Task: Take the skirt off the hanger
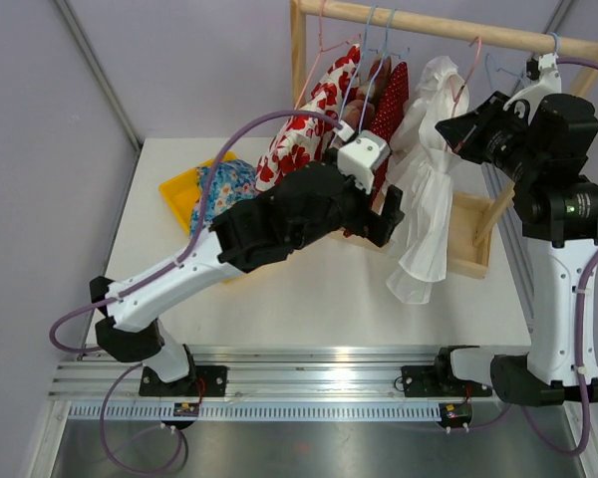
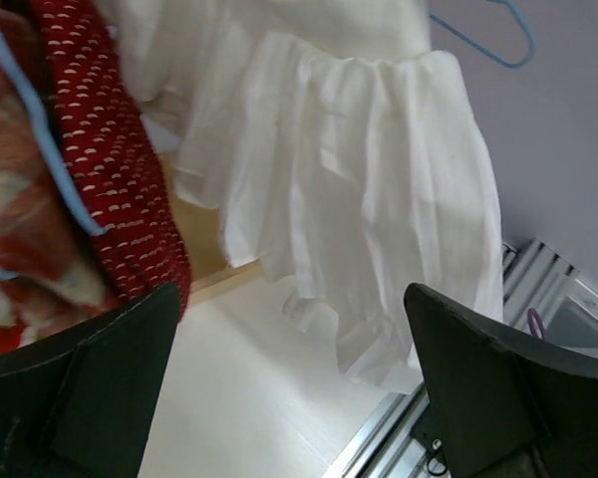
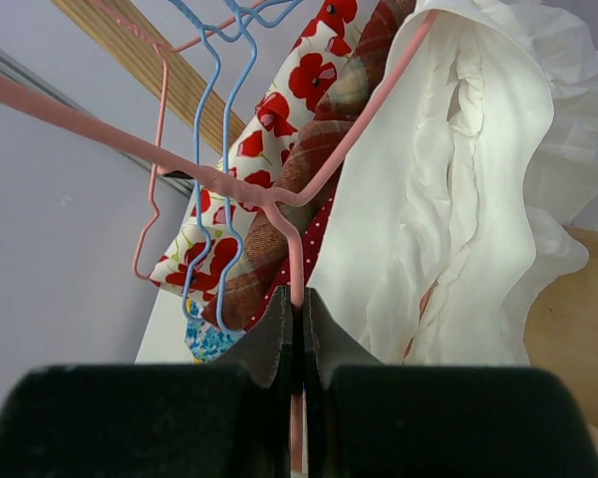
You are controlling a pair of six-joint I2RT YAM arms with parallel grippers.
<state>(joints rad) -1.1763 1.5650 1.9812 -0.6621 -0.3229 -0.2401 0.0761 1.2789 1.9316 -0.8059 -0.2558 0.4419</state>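
The right gripper (image 3: 297,317) is clenched on the wire of the pink hanger (image 3: 279,204), seemingly to hold it up off the wooden rail (image 1: 458,30), while the left gripper (image 1: 387,214) hangs released beside the white skirt (image 1: 424,189) draped from that hanger, placed to pull the fabric free.

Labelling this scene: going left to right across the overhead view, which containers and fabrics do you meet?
Yellow plastic tray → blue floral cloth → white garment with red poppy print → red garment with white dots → white ruffled skirt.
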